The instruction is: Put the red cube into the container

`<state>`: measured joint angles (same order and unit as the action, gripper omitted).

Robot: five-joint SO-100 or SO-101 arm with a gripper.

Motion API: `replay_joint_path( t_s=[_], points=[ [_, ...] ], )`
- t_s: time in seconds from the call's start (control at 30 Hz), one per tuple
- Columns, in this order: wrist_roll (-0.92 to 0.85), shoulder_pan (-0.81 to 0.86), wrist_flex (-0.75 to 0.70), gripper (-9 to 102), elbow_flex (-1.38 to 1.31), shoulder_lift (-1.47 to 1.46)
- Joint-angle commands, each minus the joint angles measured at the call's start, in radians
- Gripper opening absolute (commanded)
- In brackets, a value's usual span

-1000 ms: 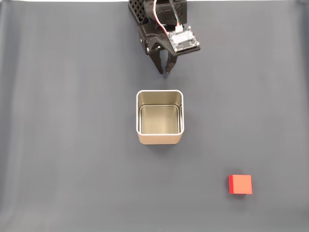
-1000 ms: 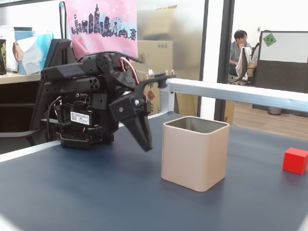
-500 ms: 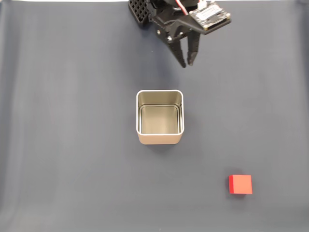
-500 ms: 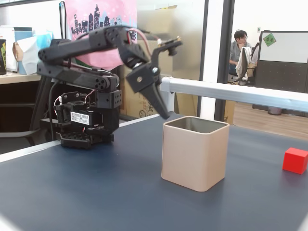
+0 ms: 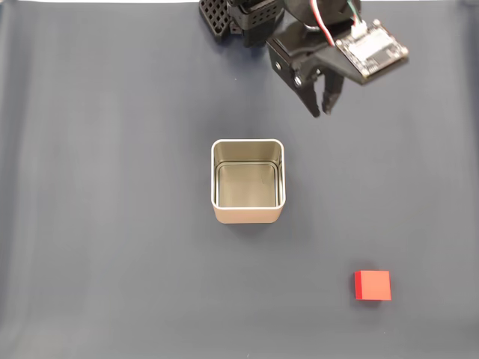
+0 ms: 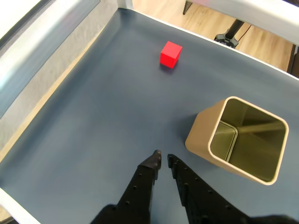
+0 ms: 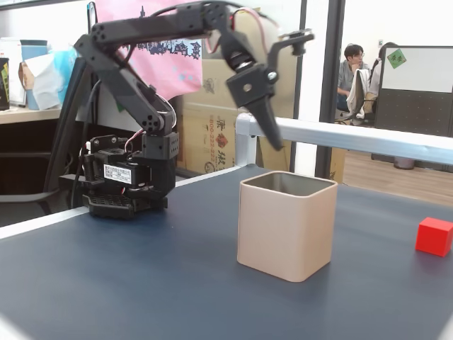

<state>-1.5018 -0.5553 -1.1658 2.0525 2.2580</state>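
Cube (image 5: 373, 285) first: I see the red cube resting flat on the dark mat (image 5: 112, 224), low and to the right in the top-down fixed view, its edges roughly square to the frame; being a cube it has no long axis to speak of. In the wrist view it lies far up the mat (image 6: 170, 54), turned slightly so one corner faces the camera. The side fixed view puts it at the right edge (image 7: 434, 236), well apart from the container (image 7: 286, 225). That container stands upright with its open mouth facing up, near the middle of the mat in the top-down view (image 5: 248, 216), sides parallel to the frame edges, its inside bare metal. My gripper (image 5: 321, 111) hangs in the air above and to the right of the container in that view, fingertips pointing down toward the mat and not touching anything. In the wrist view the two black fingers (image 6: 159, 159) sit nearly together with a thin gap between the tips, holding nothing. From the side, the gripper (image 7: 277, 144) is raised above the tin's rim, tilted downward.
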Motion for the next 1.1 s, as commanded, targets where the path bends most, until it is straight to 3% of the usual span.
replay_joint_path(
  t_s=[0.0, 0.33, 0.8, 1.07],
  points=[
    [0.021, 0.003, -0.003, 1, -0.153, -0.083],
    [0.103, 0.083, -0.02, 8, -0.572, -0.434],
    [0.175, 0.172, -0.028, 31, -0.95, -0.81],
    [0.224, 0.17, -0.011, 32, -1.301, -1.178]
  ],
)
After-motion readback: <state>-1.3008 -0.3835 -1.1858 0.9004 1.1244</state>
